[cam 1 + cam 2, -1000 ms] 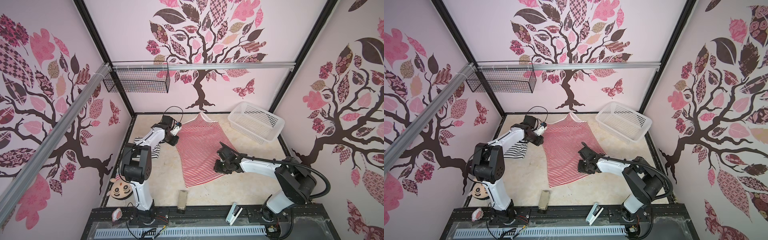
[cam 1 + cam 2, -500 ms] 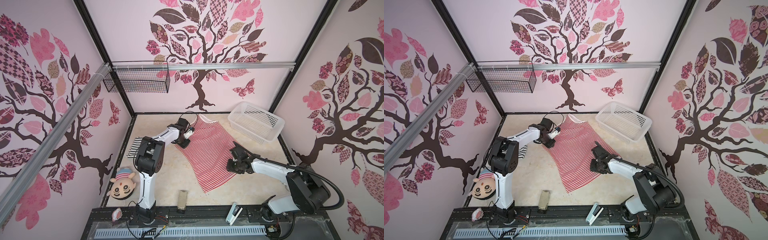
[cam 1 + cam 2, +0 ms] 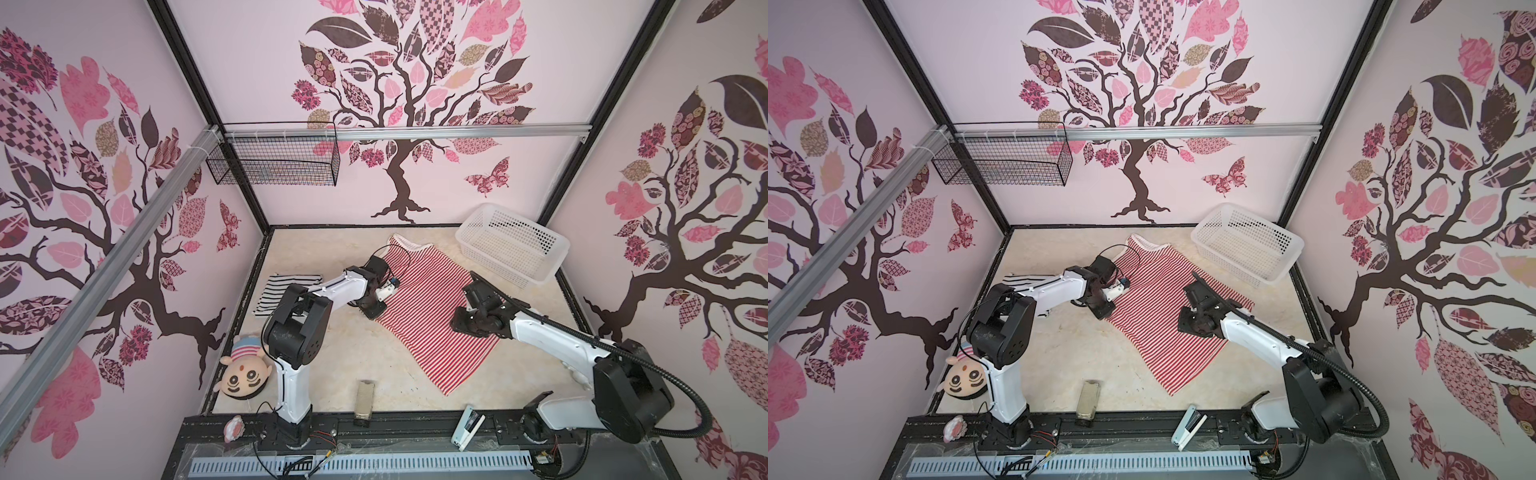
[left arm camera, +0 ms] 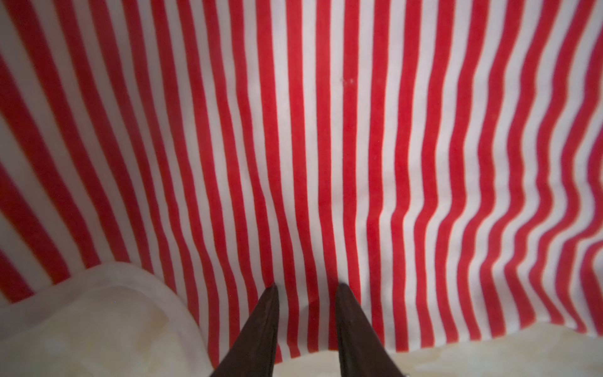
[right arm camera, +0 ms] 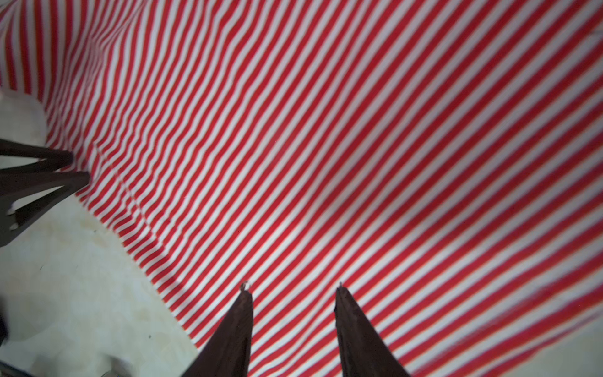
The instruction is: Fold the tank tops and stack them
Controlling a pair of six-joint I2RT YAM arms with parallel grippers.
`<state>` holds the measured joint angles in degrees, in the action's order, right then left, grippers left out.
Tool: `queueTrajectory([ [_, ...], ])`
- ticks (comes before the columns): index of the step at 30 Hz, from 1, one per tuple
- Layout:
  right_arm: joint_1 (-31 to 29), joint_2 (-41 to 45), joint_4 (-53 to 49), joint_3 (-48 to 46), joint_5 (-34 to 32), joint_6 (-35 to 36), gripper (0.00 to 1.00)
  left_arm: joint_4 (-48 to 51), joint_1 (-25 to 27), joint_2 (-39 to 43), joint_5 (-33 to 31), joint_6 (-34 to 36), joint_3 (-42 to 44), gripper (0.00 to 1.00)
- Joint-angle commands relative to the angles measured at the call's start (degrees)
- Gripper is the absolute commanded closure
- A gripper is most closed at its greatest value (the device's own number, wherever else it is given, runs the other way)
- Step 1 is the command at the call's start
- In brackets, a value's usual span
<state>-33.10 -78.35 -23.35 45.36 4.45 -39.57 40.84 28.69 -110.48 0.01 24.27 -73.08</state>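
Three tree-papered walls [image 3: 257, 75] surround red top [image 3: 428, 316] on tabletop [image 3: 345, 357].

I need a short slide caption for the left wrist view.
Left gripper, jaws parted, at the edge of the red-and-white tank top on the beige table.

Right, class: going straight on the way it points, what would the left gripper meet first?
The red-and-white tank top: the left gripper points its open fingertips right at that cloth, perhaps touching it.

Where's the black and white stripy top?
In both top views the black-and-white tank top lies folded at the left edge of the table, left of the red-and-white tank top.
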Motion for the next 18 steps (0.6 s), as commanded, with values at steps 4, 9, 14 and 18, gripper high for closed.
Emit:
queueTrajectory([
  [4, -9.11, -1.96, 0.50, -1.81, -0.98, -6.79, 0.55, 4.95, 0.71, 2.62, 0.88, 2.53, 8.02, 0.68],
  [9, -9.79, 0.70, 0.77, -6.74, -1.73, -8.39, 0.55, 14.23, 0.93, 7.76, 8.54, 10.06, 12.49, 0.69],
  [14, -9.79, 3.00, -0.47, -8.95, -2.38, -9.64, 0.55, 17.47, -0.31, 14.59, 10.52, 12.51, 11.74, 0.69],
  [18, -9.83, 3.62, 0.60, -9.50, -1.17, -11.19, 0.54, 14.08, -5.82, 14.41, 11.22, 7.05, 2.45, 0.67],
])
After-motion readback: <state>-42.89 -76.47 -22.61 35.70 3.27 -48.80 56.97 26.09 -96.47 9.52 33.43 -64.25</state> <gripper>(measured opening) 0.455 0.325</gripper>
